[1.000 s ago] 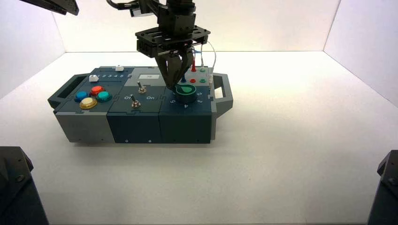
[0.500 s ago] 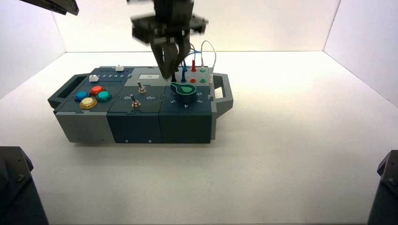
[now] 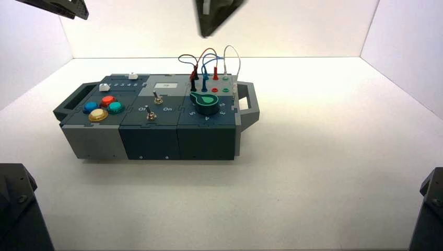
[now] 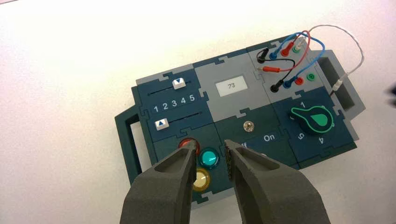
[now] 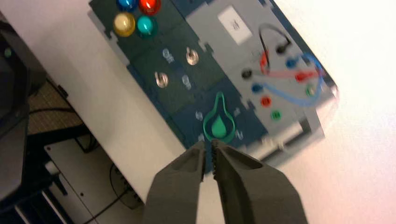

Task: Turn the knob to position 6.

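Pale, smooth tabletop [image 3: 313,198] across the lower frame. Box [image 3: 151,141] left of centre; green knob [image 3: 207,103] at its right, tip between printed 1 and 5. Legible: "On", slider scale 1–5, label [image 4: 231,86] "73". Right gripper [image 3: 205,35], upper centre, narrowly parted; left gripper [image 3: 78,11], upper left, spread, empty. White walls [image 3: 292,26] behind

The knob [image 4: 314,118] is dark green with a lighter green outline and drop mark; four round buttons [image 4: 208,158] are red, blue, yellow and teal.
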